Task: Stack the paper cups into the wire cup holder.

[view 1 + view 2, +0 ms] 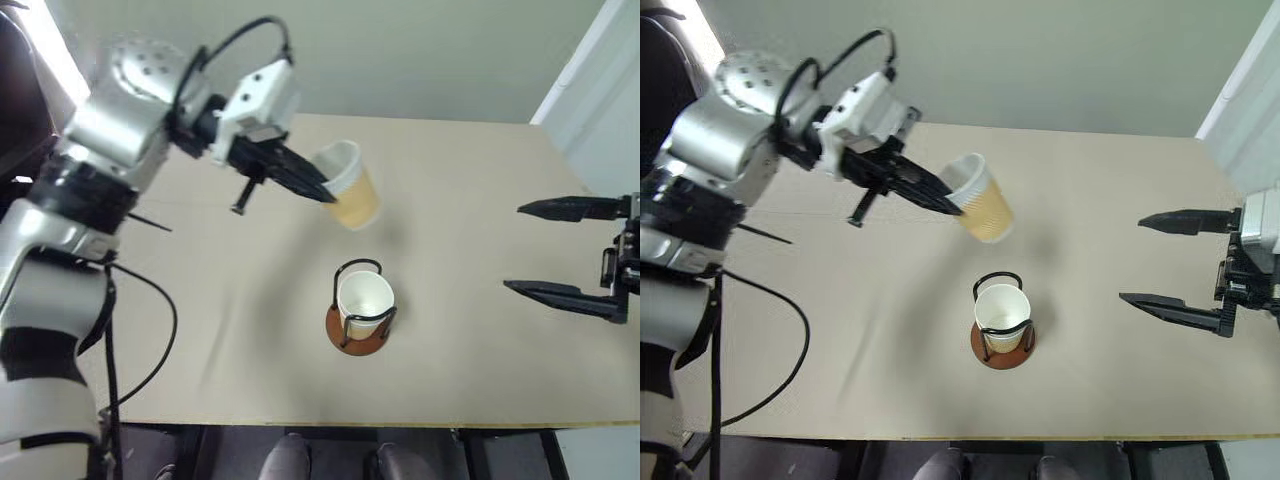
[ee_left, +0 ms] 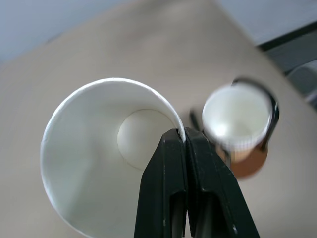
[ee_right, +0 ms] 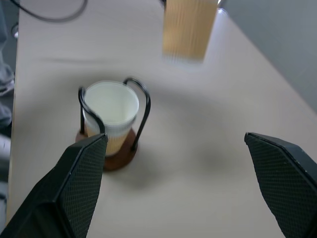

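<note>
the step in hand is judged to be the carrying of a paper cup (image 1: 980, 203) to the wire cup holder (image 1: 1002, 322), where another paper cup (image 1: 1001, 312) is already seated between the black wire loops on the reddish-brown disc base. the carried cup is pinched by its rim, one finger inside and one outside, by the left gripper (image 1: 940, 198), whose fingers are clenched on the cup wall. the cup is held in the air above the table (image 1: 1120, 380), beyond the holder and clear of it, tilted with its mouth toward the arm.

to do the step well, the cup should be brought upright and centred over the seated cup before it is lowered, so that its tapered bottom enters the white mouth and is not caught on the wire loops. the rim pinch is thin, so the wrist should be turned gently; a quick swing could let the cup slip or crease. release is best made only once the cup is nested.

the left arm is raised and reached across toward the middle of the table, its gripper pointed down and toward the robot's right. the right gripper (image 1: 1180, 262) is held out at the right edge of the table, well apart from the holder, with its fingers spread wide and nothing between them.
</note>
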You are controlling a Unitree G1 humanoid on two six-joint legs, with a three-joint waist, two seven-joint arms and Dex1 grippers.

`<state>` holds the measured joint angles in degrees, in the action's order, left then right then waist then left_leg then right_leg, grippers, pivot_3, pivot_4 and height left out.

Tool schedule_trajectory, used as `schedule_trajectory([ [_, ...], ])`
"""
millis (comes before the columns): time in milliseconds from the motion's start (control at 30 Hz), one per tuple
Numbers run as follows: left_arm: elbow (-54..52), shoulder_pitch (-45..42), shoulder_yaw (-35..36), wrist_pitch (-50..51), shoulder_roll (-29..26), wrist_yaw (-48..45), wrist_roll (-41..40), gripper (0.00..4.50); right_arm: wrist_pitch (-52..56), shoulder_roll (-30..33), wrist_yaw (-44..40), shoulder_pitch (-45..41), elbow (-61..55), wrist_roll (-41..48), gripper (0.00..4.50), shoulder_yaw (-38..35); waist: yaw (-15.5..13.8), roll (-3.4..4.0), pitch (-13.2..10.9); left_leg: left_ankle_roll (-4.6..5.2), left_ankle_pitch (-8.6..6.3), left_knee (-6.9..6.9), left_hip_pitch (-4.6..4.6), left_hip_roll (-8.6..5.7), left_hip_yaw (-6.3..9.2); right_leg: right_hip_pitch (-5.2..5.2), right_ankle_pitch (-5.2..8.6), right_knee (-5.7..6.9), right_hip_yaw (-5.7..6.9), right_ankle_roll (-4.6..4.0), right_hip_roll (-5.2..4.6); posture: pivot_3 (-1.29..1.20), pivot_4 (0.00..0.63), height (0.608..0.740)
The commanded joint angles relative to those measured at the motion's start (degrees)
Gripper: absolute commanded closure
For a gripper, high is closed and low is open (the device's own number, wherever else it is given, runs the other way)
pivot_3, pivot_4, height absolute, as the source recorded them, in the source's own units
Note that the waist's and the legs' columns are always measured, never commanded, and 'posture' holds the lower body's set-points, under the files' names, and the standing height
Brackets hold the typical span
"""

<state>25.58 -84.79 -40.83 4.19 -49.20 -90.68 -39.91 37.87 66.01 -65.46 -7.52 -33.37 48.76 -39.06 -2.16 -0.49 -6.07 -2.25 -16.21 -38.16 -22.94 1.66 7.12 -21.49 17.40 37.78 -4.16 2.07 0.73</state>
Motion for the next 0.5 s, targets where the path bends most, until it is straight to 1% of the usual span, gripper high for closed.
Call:
schedule_trajectory([
  [33,0.02,-4.40,-4.73,-3.81,1.42,-1.82,-5.04,4.46,2.33,-0.17,1.41,2.01,-2.43,1.15,0.00,-5.48,0.04,0.00,0.00,0.01,0.00,0.01,-0.01,-0.01,-0.06,0.00,-0.01,0.02,-0.05,0.03,0.01,0.00,0.150,0.740],
  [200,-3.88,-7.35,-14.75,-8.03,1.96,-1.82,-9.75,4.46,5.25,-0.63,2.63,4.89,-5.89,3.06,0.00,-10.32,0.06,0.01,-0.01,0.14,-0.08,0.01,0.00,-0.03,-0.32,-0.02,0.03,0.01,-0.41,0.23,0.00,0.00,0.150,0.740],
  [267,-4.36,-8.18,-17.16,-9.34,1.60,-1.82,-11.32,4.46,6.44,-0.90,2.18,6.67,-7.57,3.79,0.00,-12.47,0.04,0.01,-0.01,0.18,-0.11,0.01,0.01,-0.06,-0.39,-0.02,0.07,0.01,-0.50,0.31,-0.01,0.00,0.150,0.740],
  [300,-4.24,-8.54,-18.03,-9.91,1.39,-1.82,-11.98,4.46,6.82,-1.11,2.51,6.73,-7.94,5.03,0.00,-13.16,0.05,0.00,-0.02,0.19,-0.12,0.00,0.00,-0.05,-0.42,-0.03,0.08,0.01,-0.52,0.32,-0.01,0.00,0.150,0.740],
  [433,-3.84,-9.76,-21.09,-12.43,2.00,-1.82,-13.88,4.46,9.13,-0.90,9.09,2.60,-7.82,16.07,0.00,-17.04,0.02,0.03,-0.03,0.20,-0.12,0.01,0.01,-0.07,-0.47,-0.06,0.11,-0.01,-0.58,0.36,-0.01,0.00,0.150,0.740],
  [500,-4.11,-10.14,-22.38,-13.32,2.12,-1.82,-14.42,4.46,10.17,-0.37,10.54,2.61,-8.31,17.97,0.00,-17.91,-0.04,0.02,-0.03,0.21,-0.13,0.01,0.02,-0.06,-0.44,-0.05,0.11,-0.15,-0.59,0.38,-0.01,0.00,0.150,0.740],
])
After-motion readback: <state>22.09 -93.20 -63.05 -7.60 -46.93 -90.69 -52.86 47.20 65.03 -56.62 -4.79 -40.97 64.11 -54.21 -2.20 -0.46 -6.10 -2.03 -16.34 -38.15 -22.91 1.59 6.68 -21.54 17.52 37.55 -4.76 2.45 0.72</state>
